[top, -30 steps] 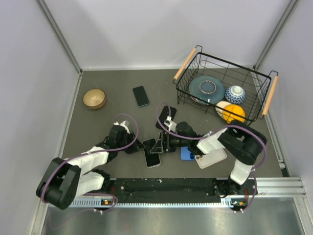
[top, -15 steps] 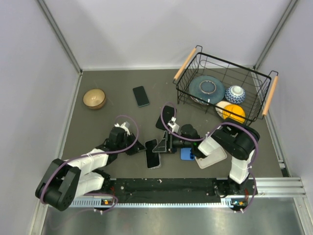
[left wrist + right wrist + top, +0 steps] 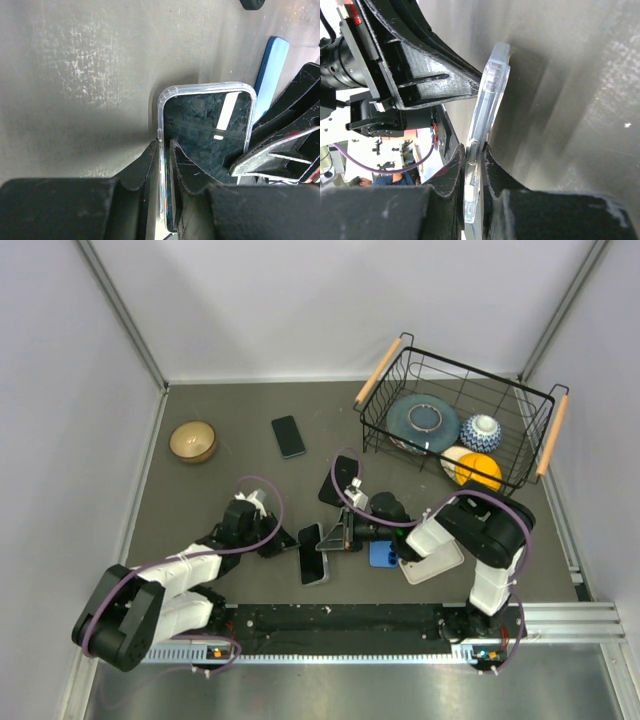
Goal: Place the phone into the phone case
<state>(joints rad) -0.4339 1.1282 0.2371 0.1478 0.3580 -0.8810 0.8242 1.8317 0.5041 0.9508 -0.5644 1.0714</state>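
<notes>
Item: phone case [image 3: 210, 86], phone [image 3: 205, 125] inside its clear rim.
My left gripper [image 3: 165, 150] and right gripper [image 3: 474, 150] each pinch one edge, jaws narrow; case on table [image 3: 220, 410] between them.

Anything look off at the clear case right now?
No: the clear plastic phone case holding the black phone looks roughly flat on the grey table, pinched by the left gripper and right gripper.
</notes>
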